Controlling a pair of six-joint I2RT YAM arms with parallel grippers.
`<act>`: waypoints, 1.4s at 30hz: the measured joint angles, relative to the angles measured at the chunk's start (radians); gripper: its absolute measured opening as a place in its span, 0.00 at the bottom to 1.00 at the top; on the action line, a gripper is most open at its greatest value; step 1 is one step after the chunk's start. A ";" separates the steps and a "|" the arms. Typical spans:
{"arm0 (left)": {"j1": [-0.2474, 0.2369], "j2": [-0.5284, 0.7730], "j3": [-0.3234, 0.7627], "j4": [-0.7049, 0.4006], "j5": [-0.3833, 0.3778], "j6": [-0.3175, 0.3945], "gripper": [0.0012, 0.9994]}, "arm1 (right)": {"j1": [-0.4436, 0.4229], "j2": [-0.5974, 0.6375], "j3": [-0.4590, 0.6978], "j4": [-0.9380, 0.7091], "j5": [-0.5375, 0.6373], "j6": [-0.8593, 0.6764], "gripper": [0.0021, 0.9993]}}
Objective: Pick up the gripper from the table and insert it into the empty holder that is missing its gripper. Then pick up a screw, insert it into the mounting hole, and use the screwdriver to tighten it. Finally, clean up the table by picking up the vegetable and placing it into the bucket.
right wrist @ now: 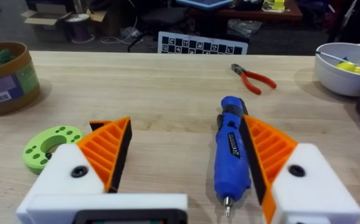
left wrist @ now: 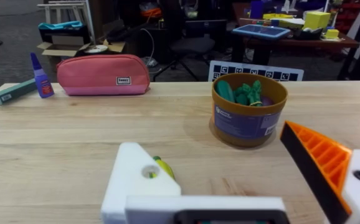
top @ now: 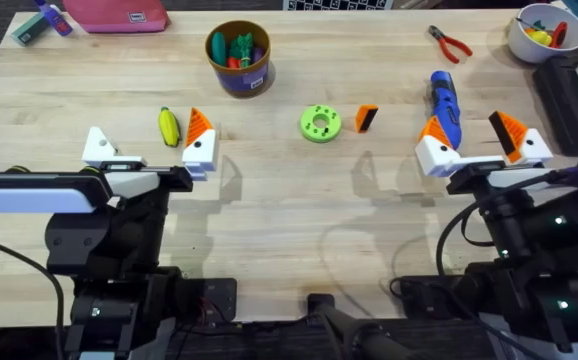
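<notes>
Beside the green disc (top: 320,123), on the side toward the screwdriver (top: 445,107), the one loose finger pad (top: 367,118) lies on the table (top: 269,190) in the overhead view. It is ahead of the right gripper (top: 475,145) and inboard, so I judge the right arm nearer. Its long axis runs roughly away from the arm bases. The left gripper (top: 149,152) carries one orange pad and one bare holder (top: 100,146). The single vegetable (top: 169,127) lies well left of the disc, and the one bucket (top: 239,57) beyond it.

In the left wrist view, the holder (left wrist: 135,178) shows its open mounting hole. The jaws stand wide apart, holding nothing.

In the right wrist view, the green disc (right wrist: 48,145) lies just outside two padded fingers, which are spread wide and hold nothing, with the screwdriver (right wrist: 232,152) between them.
</notes>
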 joint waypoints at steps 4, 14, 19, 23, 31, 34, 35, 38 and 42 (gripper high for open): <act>0.000 0.000 0.000 0.000 0.000 0.000 0.99 | 0.000 0.000 0.000 -0.001 0.000 0.000 0.99; 0.000 0.000 0.004 0.102 -0.013 0.000 0.99 | 0.000 0.003 0.003 0.179 0.001 0.011 0.99; 0.000 0.021 0.118 0.034 -0.097 0.000 0.99 | 0.000 0.028 0.096 0.115 0.004 0.011 0.99; 0.000 0.141 0.348 -0.174 -0.146 -0.001 0.99 | 0.000 0.134 0.275 -0.017 0.004 0.011 0.99; 0.000 0.571 0.793 -0.671 -0.180 0.000 0.99 | 0.000 0.548 0.718 -0.491 0.004 0.011 0.99; 0.000 0.727 0.912 -0.783 -0.180 -0.001 0.99 | 0.000 0.726 0.858 -0.653 0.004 0.011 0.99; 0.000 0.768 0.942 -0.811 -0.180 -0.003 0.99 | 0.000 0.776 0.896 -0.694 0.004 0.011 0.99; 0.000 0.915 1.034 -0.892 -0.180 -0.009 0.99 | 0.000 0.925 1.003 -0.814 0.004 0.011 0.99; 0.000 1.065 1.102 -0.935 -0.179 -0.013 0.99 | 0.000 1.101 1.116 -0.903 0.004 0.011 0.99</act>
